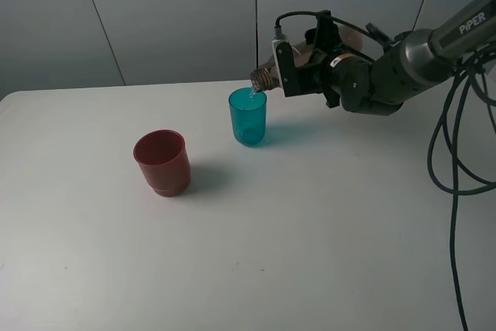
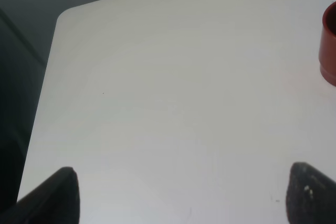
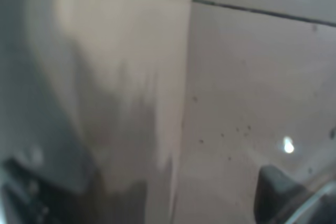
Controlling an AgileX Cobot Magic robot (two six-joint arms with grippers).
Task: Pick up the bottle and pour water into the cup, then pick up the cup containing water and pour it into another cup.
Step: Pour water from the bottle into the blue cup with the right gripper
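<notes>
Bottle is clamped in the right claw, held off the counter and tipped close to horizontal, neck pointing toward the left of the high view. Claw fingers sit either side of the bottle body, just behind the shoulder; only the threaded neck sticks out past them, and a bit of the body shows behind. Bottle mouth is right above the rim of the teal cup, on its far-right side, and a pale glint shows between mouth and rim. Can't tell the fill level inside the cup.

Teal cup stands upright on the counter, near the back middle. Red cup stands upright too, nearer the camera and to the left, apart from the teal one.

Left claw: fingers wide apart, nothing between them, over bare counter near its rounded corner. Red cup only clips the edge of the left wrist view, away from that claw.

Right wrist view is too blurred to read anything useful.
</notes>
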